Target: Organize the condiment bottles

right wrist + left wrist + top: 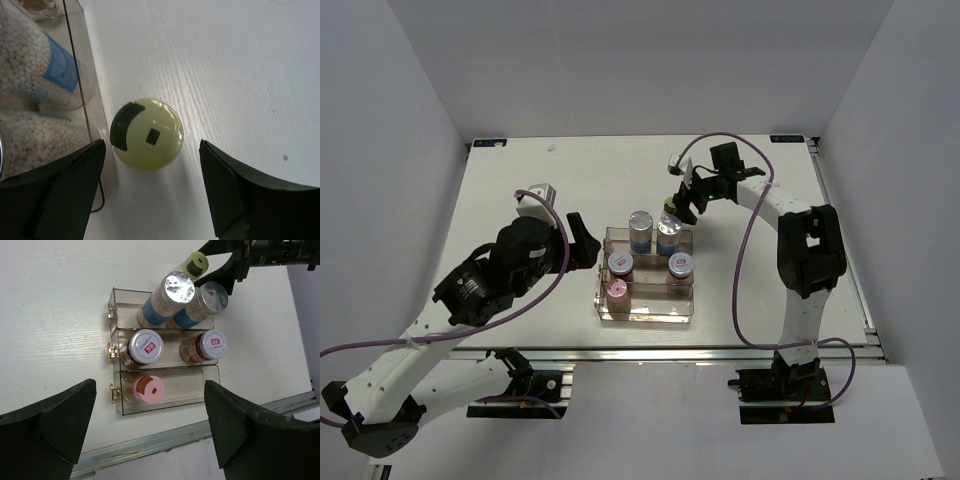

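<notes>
We see left gripper [582, 241] wide, empty, beside rack [125, 305] with five bottles [147, 346]. Right gripper [151, 150] wide, straddling green-cap bottle [146, 133] just outside rack wall.

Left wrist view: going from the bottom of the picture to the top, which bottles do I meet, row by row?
pink-cap bottle → red-and-white-lid jars, side by side → silver-lid bottles, side by side → yellow-green-cap bottle, standing beyond the rack
</notes>
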